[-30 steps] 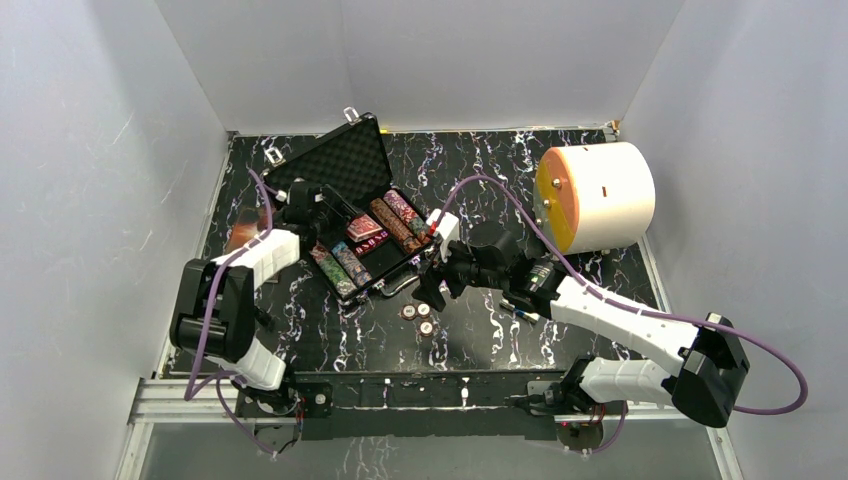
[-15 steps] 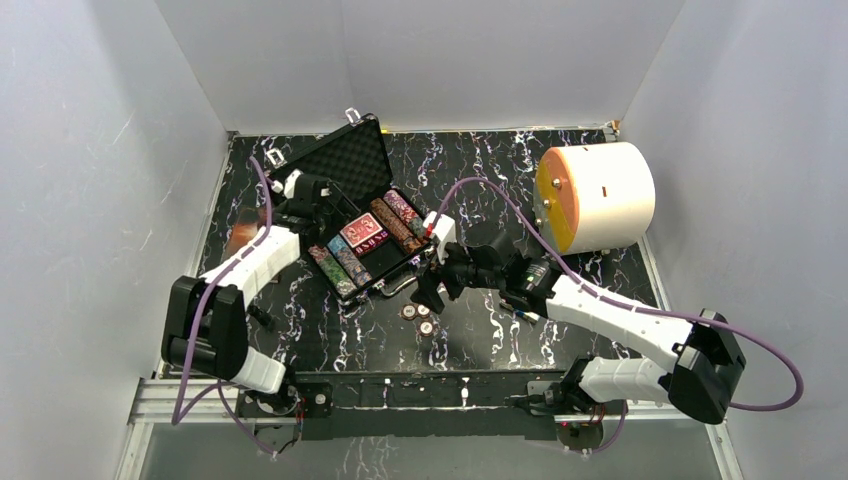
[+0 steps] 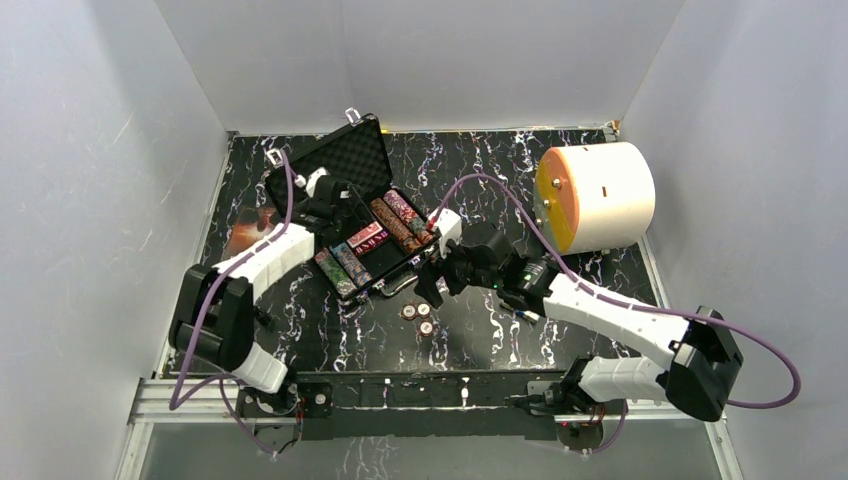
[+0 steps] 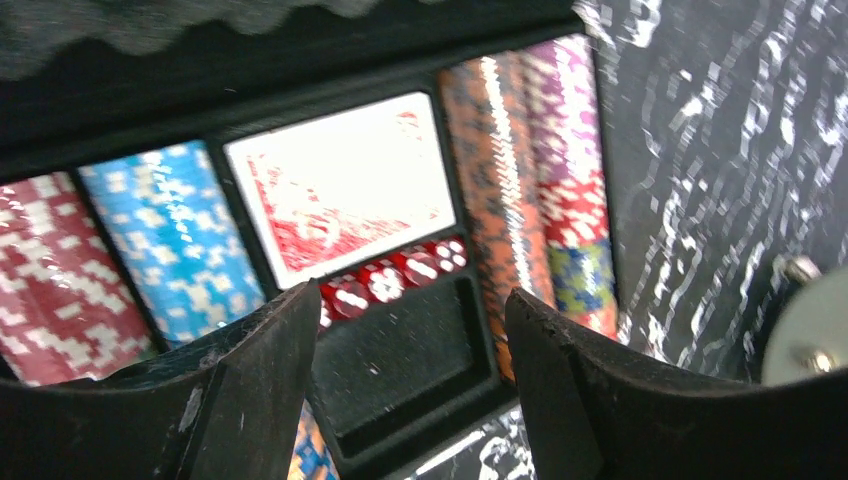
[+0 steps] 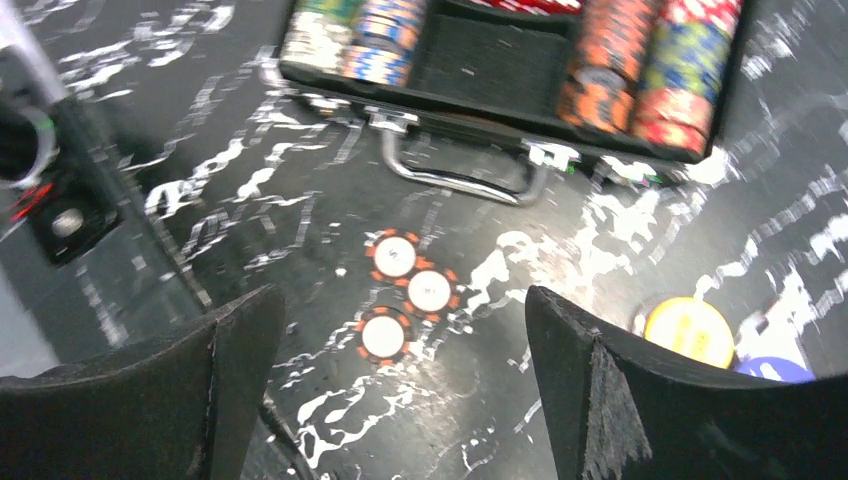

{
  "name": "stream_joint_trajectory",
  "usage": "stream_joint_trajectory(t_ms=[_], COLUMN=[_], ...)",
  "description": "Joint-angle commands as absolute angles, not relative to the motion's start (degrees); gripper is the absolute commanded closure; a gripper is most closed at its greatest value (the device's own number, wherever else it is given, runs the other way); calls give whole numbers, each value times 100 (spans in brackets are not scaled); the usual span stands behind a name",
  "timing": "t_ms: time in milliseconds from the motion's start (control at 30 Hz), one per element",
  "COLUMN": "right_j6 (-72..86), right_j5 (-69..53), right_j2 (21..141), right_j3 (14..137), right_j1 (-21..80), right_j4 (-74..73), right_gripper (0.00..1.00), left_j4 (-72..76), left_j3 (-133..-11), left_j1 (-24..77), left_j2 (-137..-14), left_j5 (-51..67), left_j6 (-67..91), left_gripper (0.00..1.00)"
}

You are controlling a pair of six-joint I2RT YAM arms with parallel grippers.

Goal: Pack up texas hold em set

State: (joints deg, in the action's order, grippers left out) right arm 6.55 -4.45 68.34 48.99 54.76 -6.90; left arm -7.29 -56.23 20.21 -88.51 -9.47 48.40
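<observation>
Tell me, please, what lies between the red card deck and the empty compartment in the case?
A row of red dice lies between the red card deck and the empty compartment; the left wrist view shows it.

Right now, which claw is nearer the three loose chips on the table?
Right. The right claw hangs open close above the chips; the left claw is farther off, over the open case.
</observation>
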Motion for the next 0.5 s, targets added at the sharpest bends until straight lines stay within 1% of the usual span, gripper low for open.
stream_joint_trajectory(t_ms=[0,100,267,333,467], right_j6=[1469,1764,1980,2313,3488], right_j5=[1446,2181,2094,2231,3165], right_j2=[7164,7279,7134,7189,7393], right_j3=[5275,5326,5151,5176,5100], right_j1=[5395,5081,4003,3666,3377], right_j4=[-1360,-1936,-2515,-2903,-3868], right_gripper=[2,2,2,2,2], left_j4=[-502,-501,-542,-602,-600], left_j3=[-5775,-5501,-4808,-4598,-4242], left_j1=[2419,2583,2602,2602,2602], left_j2=[-8060,-7458,-6448,-6120,-5742], left_j5=[-1062,-777,-297,-141,302], left_j6=[4255,4074,3936,3921,3859], left_gripper=[33,32,27,25,22])
